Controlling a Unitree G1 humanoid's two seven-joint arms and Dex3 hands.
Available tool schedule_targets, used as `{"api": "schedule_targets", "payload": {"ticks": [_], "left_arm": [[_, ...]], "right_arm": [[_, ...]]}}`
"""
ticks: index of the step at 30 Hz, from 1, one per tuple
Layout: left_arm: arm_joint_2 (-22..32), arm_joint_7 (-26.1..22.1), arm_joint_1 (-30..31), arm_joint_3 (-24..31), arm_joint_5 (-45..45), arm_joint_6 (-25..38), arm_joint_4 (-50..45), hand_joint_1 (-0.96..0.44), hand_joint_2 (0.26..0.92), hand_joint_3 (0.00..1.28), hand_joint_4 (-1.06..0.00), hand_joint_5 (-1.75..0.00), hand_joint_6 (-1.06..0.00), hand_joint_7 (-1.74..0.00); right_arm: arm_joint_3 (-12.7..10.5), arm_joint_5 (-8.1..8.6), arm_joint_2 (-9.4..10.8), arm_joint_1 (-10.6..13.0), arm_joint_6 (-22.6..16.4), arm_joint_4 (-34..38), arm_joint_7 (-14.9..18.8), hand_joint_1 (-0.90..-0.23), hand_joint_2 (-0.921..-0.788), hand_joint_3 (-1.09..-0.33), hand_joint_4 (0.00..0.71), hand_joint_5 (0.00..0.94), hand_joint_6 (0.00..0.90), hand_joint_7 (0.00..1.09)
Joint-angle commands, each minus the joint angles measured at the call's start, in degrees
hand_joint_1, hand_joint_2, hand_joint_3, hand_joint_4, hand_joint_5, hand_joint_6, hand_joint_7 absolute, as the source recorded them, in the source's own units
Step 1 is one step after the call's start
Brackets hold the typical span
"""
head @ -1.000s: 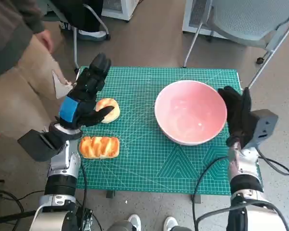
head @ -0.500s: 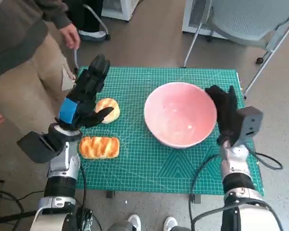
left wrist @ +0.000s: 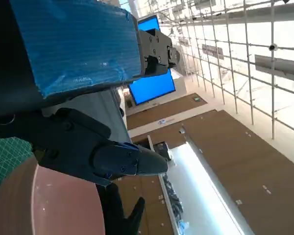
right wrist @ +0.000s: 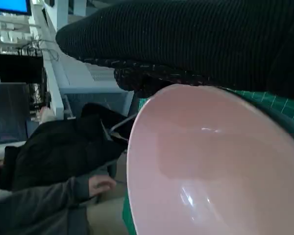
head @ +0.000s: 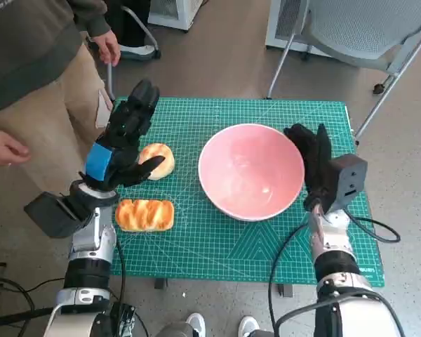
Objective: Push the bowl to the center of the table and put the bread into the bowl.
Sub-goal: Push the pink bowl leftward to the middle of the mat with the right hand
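Note:
A large pink bowl (head: 249, 170) sits on the green cutting mat (head: 231, 239), a little right of its middle. My right hand (head: 310, 163), in the black glove, presses flat against the bowl's right rim; the bowl (right wrist: 210, 171) fills the right wrist view under the glove (right wrist: 196, 44). A round bread roll (head: 158, 159) lies at the mat's left, with a braided loaf (head: 144, 214) nearer me. My left hand (head: 126, 137) hovers over the round roll, fingers spread, holding nothing. The left wrist view shows its blue-taped back (left wrist: 73, 44) and a slice of the bowl (left wrist: 49, 205).
A person stands at the table's left, with one hand (head: 107, 49) near the far left corner and another hand (head: 7, 149) lower down. A grey chair (head: 365, 35) stands beyond the far right corner. A cable (head: 372, 232) trails from my right wrist.
My right hand has pushed the bowl leftward across the mat, toward the middle. The person at the left has moved in closer. My left hand has stayed over the round roll.

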Motion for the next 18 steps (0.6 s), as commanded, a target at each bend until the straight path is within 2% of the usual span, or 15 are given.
{"api": "schedule_targets", "payload": {"ticks": [1, 5, 11, 15, 18], "left_arm": [[0.02, 0.34, 0.65, -0.37, 0.26, 0.42, -1.00, -0.59, 0.921, 0.25, 0.00, 0.00, -0.11, 0.00], [0.02, 0.68, 0.98, -0.44, 0.46, 0.40, -1.51, -0.59, 0.921, 0.25, 0.00, 0.00, -0.12, 0.00], [0.33, 0.99, 1.73, -0.41, 0.40, 0.56, -2.56, -0.59, 0.921, 0.26, 0.00, 0.00, -0.12, 0.00], [0.60, 1.11, 2.22, -0.26, 0.24, 0.75, -3.32, -0.59, 0.921, 0.26, 0.00, 0.00, -0.12, 0.00], [0.65, 1.32, 2.60, -0.19, 0.02, 1.08, -4.15, -0.59, 0.921, 0.26, 0.00, 0.00, -0.12, 0.00]], "right_arm": [[0.37, -0.62, 0.22, 0.04, 0.53, 0.71, 0.93, -0.686, -0.921, -0.830, 0.168, 0.009, 0.202, 0.07], [0.24, -0.39, -0.41, 0.00, 0.36, 0.60, 1.39, -0.692, -0.921, -0.829, 0.169, 0.008, 0.202, 0.07], [-0.17, -0.12, -2.66, -0.03, -0.80, -0.12, 1.74, -0.694, -0.921, -0.827, 0.171, 0.007, 0.203, 0.07], [0.18, -0.50, -3.55, 0.28, -3.78, -1.64, 0.60, -0.683, -0.921, -0.829, 0.173, 0.007, 0.205, 0.08], [1.50, -2.04, -3.54, 1.08, -8.86, -4.73, -2.14, -0.679, -0.921, -0.831, 0.175, 0.007, 0.207, 0.08]]}}
